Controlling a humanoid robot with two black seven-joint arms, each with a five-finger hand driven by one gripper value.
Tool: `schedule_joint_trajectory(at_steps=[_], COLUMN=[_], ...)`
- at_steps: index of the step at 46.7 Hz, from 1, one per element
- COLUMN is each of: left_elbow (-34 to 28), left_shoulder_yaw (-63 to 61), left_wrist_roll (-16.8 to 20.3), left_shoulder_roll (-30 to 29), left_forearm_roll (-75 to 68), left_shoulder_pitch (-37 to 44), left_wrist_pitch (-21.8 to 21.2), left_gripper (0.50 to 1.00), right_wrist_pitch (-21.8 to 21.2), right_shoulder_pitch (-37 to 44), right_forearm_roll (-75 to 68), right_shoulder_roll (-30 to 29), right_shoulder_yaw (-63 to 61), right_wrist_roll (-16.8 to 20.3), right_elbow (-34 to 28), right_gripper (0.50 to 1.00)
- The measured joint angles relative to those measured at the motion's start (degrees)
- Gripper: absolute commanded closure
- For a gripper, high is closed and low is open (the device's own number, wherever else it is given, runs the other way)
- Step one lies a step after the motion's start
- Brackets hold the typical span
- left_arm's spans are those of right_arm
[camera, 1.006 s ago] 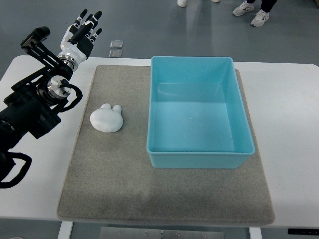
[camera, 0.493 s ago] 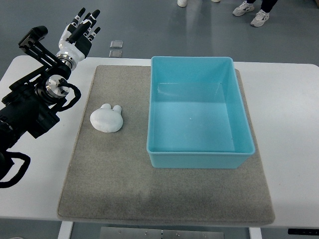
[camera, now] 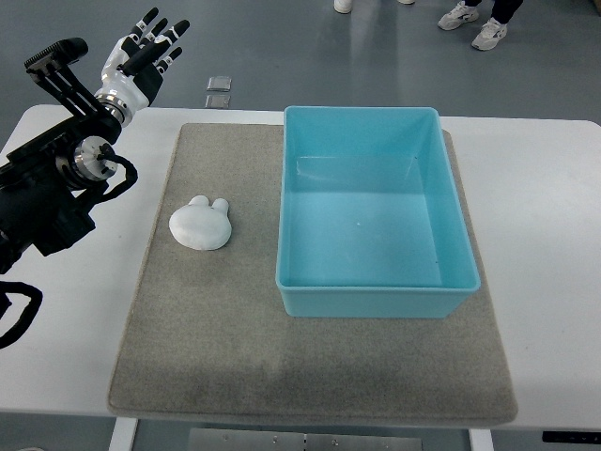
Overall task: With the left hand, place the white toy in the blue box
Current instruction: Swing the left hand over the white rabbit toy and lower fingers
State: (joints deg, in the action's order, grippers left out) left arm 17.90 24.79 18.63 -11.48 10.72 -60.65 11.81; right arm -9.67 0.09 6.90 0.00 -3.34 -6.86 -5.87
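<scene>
A white rabbit-shaped toy (camera: 201, 224) lies on the grey mat (camera: 225, 329), left of the blue box (camera: 376, 287). The box is open-topped and empty. My left hand (camera: 143, 56) is raised at the far left, beyond the table's back edge, well away from the toy. Its fingers are spread and hold nothing. The black left arm (camera: 47, 193) comes in from the left edge over the white table. The right arm is out of view.
The white table (camera: 545, 244) carries the mat. Beyond the table's far edge lie two small grey pads on the floor (camera: 220, 91). A person's shoes (camera: 474, 23) show at the top right.
My left hand and arm have drifted slightly left and away from the mat. The toy and box have not moved.
</scene>
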Motion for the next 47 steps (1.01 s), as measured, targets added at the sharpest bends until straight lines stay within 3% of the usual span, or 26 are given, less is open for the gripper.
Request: schedule_joint_trajectory(at_steps=[13, 28, 47], left_elbow=[6.06, 18.98, 31.35], left_shoulder_yaw=[-3.87, -14.71, -23.96], left_wrist_roll=[-0.18, -0.38, -0.44], left_shoulder_roll=[-2.95, -10.12, -19.63], left_forearm_roll=[-4.21, -10.55, -34.79], left_shoulder_pitch=[-0.17, -4.14, -7.99], left_wrist_pitch=[-0.88, -3.54, -2.91], left_gripper=[0.519, 0.525, 0.512], right_wrist_pitch=[0.0, 0.0, 0.01], right_shoulder_pitch=[0.0, 0.0, -0.01], right_forearm_roll=[0.0, 0.0, -0.01], right_shoulder_roll=[0.0, 0.0, 0.0], right_shoulder_yaw=[0.0, 0.0, 0.0], right_wrist_roll=[0.0, -0.01, 0.01], right_elbow=[-0.02, 0.03, 0.0], right_gripper=[0.564, 0.564, 0.564])
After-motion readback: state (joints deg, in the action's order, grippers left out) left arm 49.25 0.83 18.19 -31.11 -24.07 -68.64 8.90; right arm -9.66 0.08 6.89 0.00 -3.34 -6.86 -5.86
